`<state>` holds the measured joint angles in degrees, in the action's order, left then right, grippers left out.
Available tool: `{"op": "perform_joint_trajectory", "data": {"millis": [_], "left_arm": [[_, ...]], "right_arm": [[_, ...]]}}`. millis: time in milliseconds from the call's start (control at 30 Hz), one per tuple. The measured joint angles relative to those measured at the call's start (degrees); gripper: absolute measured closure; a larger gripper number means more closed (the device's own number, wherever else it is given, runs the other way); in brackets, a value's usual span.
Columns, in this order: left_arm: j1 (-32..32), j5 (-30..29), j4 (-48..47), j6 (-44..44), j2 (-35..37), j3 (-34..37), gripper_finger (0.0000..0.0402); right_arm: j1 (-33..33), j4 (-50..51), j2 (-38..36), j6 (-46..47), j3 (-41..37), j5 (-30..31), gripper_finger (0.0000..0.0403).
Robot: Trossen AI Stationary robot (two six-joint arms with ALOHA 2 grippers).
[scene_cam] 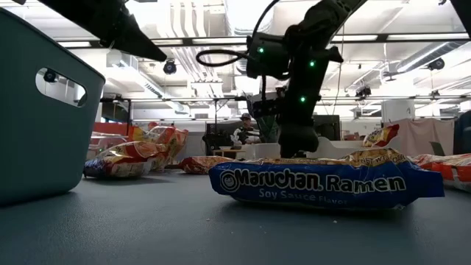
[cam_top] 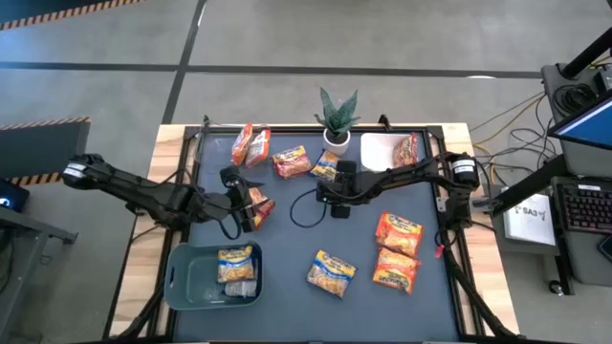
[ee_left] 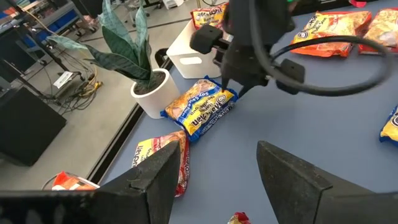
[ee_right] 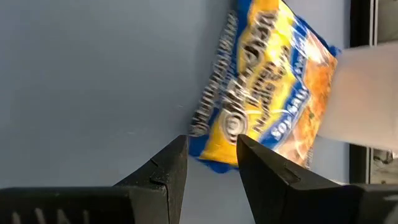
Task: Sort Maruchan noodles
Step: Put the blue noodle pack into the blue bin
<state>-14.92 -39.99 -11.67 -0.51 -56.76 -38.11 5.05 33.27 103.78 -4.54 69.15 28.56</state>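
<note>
Dark desk (cam_top: 296,277), ramen everywhere: right end effector (ee_right: 211,158), fingers parted and empty, hovers over the blue-and-yellow Maruchan packet (ee_right: 264,87) by the plant pot (cam_top: 336,141); left end effector (ee_left: 211,180) open, holding nothing.

1. Yellow-and-blue packet (cam_top: 330,272), flat at the mat's front centre.
2. Two orange packets (cam_top: 397,250), side by side on the right.
3. Yellow-and-blue packet (cam_top: 326,167) beside the plant pot.
4. Red and orange packets (cam_top: 251,145) clustered at back left.
5. Packets (cam_top: 236,269) inside the teal bin.

Grey floor (cam_top: 402,38), ceiling striplights (scene_cam: 206,43)
</note>
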Motion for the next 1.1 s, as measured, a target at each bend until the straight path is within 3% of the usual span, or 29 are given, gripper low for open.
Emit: {"op": "perform_joint_trajectory", "data": {"millis": [467, 567, 700, 1000, 1100], "left_arm": [[0.00, 0.02, -0.14, 0.00, -0.05, 0.00, 0.0206], [0.01, 0.04, -0.14, 0.00, -0.05, 0.00, 0.0206], [0.02, 0.04, -0.14, 0.00, -0.05, 0.00, 0.0206], [0.00, 0.04, -0.12, 0.00, -0.05, 0.00, 0.0206], [0.00, 0.04, -0.12, 0.00, -0.05, 0.00, 0.0206]], "right_arm": [[2.06, -4.75, 0.05, 2.19, -4.80, -0.59, 0.0279], [2.11, -5.44, -0.04, 2.23, -5.07, -0.52, 0.0306], [2.13, -5.31, -0.04, 2.14, -4.63, -0.98, 0.0378], [2.13, -5.33, 0.16, 1.74, -2.77, -2.36, 0.0394], [2.20, -5.31, 0.07, 3.71, -1.94, -6.81, 0.0394]]}}
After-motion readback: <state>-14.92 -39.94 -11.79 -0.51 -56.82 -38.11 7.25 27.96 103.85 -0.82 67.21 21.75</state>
